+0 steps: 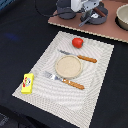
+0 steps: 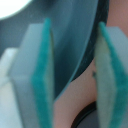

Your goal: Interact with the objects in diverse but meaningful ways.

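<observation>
My gripper (image 1: 84, 9) hangs at the back of the scene, over the grey saucepan (image 1: 96, 13) on a brown board (image 1: 65, 20). In the wrist view the gripper (image 2: 74, 75) is open: its teal pads (image 2: 44, 75) stand wide apart, and the saucepan's curved grey wall (image 2: 75, 45) runs between them without touching either one. A red tomato (image 1: 77, 42) rests at the far edge of the striped placemat (image 1: 95, 85). A yellow box (image 1: 27, 83) lies at the mat's corner on the exterior view's left.
A round tan plate (image 1: 68, 66) sits mid-mat, with a wooden-handled knife (image 1: 80, 56) behind it and a fork (image 1: 63, 80) in front. A pale bowl (image 1: 123, 17) stands on the board at the exterior view's right. A dark cloth surrounds the mat.
</observation>
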